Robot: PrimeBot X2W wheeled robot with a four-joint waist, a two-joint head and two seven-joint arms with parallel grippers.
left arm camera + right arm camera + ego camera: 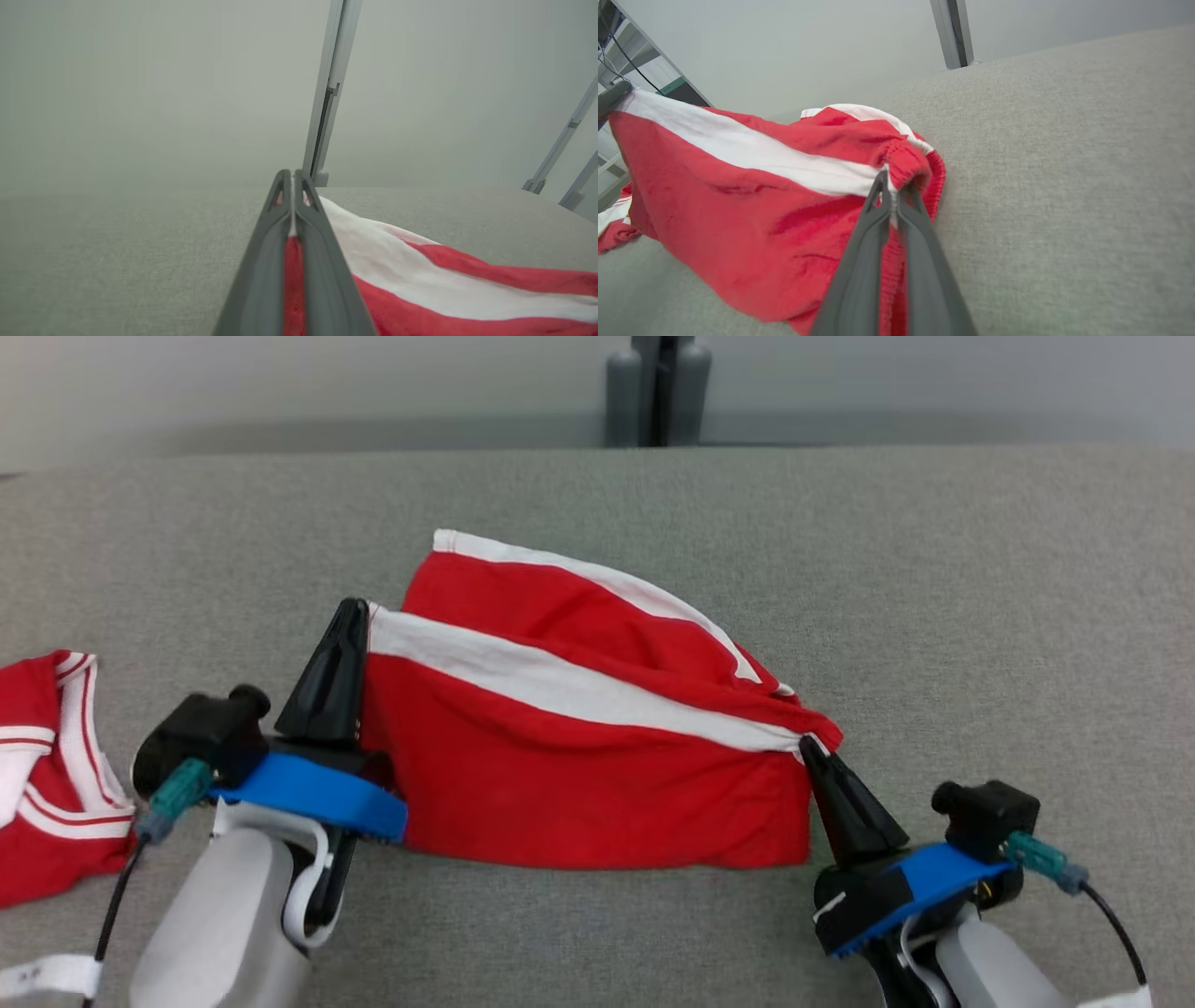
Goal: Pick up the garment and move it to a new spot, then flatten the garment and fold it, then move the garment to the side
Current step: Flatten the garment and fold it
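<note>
The garment (579, 756) is red with white stripes, stretched between my two grippers above the grey table, its lower edge hanging down to the surface. My left gripper (350, 616) is shut on its left corner; in the left wrist view red cloth (420, 289) is pinched between the closed fingers (261, 261). At the right end, my right gripper (810, 747) is shut on the bunched elastic edge. The right wrist view has the garment (752, 200) hanging leftward from the closed fingertips (889, 186).
A second red and white garment (51, 775) lies at the table's left edge. The grey fabric-covered table (980, 616) stretches wide to the right and back. A grey post (658, 392) stands behind the far edge.
</note>
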